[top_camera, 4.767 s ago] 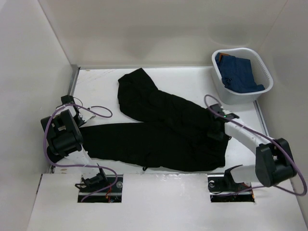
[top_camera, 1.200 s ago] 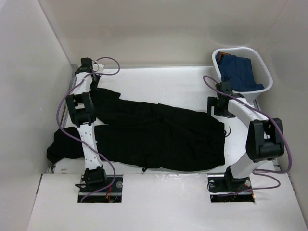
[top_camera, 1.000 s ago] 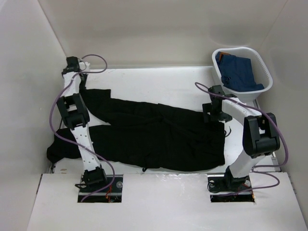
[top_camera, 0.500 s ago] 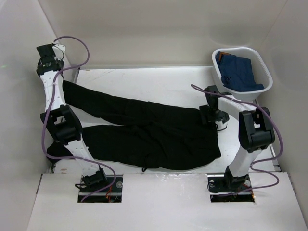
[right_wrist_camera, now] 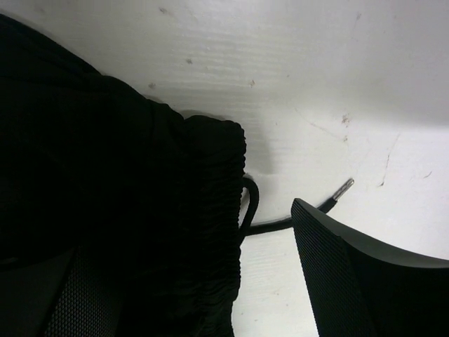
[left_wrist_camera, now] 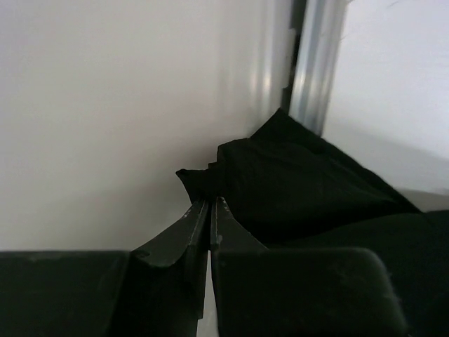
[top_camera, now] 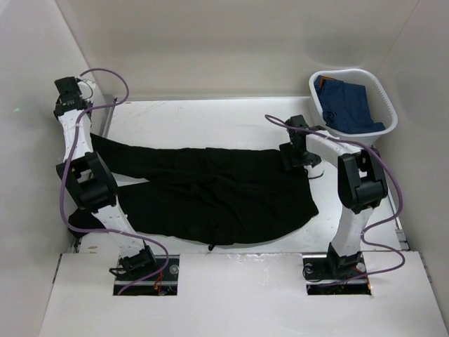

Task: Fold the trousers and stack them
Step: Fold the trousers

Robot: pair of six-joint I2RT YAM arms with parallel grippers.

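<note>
The left gripper [left_wrist_camera: 210, 205], clenched on a leg hem of the black trousers [top_camera: 210, 189], has drawn that leg out straight toward the left wall. The right gripper [top_camera: 295, 161] has come down over the waistband, its jaws wide and nothing pinched yet, with the drawstring [right_wrist_camera: 280, 223] just beside one finger. A few seconds earlier the legs splayed in a V; now they lie nearly parallel between the two grippers, so the garment looks ready for a first fold.

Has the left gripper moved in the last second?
Yes. The left gripper swung left, past the corner post toward the left wall.
</note>
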